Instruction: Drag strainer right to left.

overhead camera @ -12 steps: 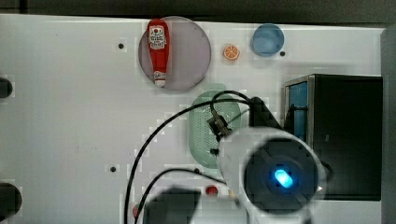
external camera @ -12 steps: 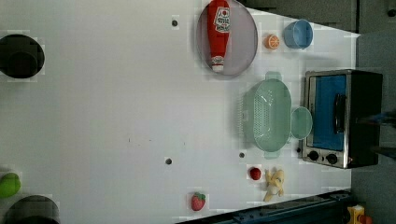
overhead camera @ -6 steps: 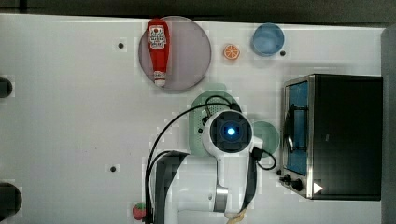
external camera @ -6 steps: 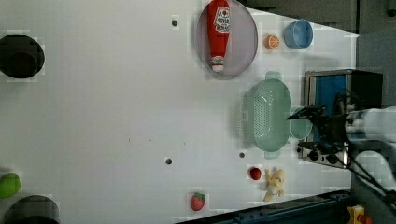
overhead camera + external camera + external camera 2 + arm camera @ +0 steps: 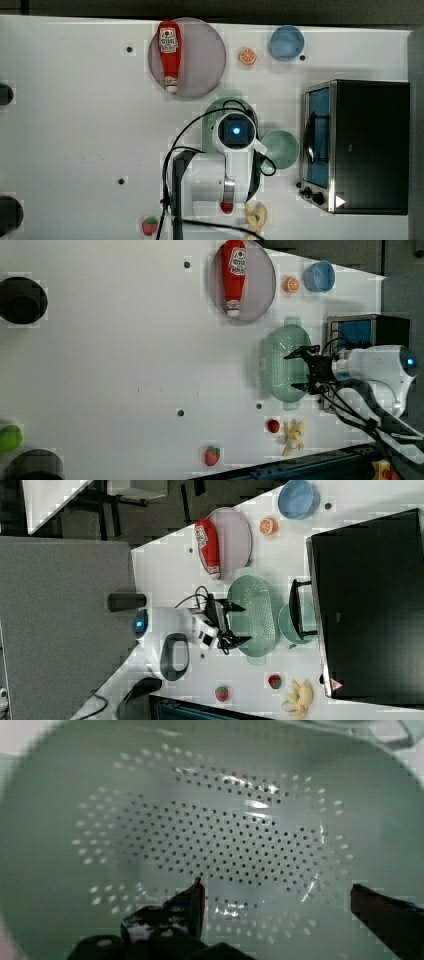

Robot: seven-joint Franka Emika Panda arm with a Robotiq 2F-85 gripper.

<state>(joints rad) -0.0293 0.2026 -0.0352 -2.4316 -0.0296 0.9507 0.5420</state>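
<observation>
Jaws spread wide, grasping nothing — gripper (image 5: 299, 369) sits over the bowl of the strainer (image 5: 279, 365), fingertips (image 5: 196, 897) apart above the perforated floor. Strainer lies on the white table (image 5: 125, 350), just below the grey plate (image 5: 262, 282) with the ketchup bottle (image 5: 233, 275) in the left view. Green mug (image 5: 281, 149) is just beside the strainer; toaster oven (image 5: 362, 145) beyond it, at the top view's right.
</observation>
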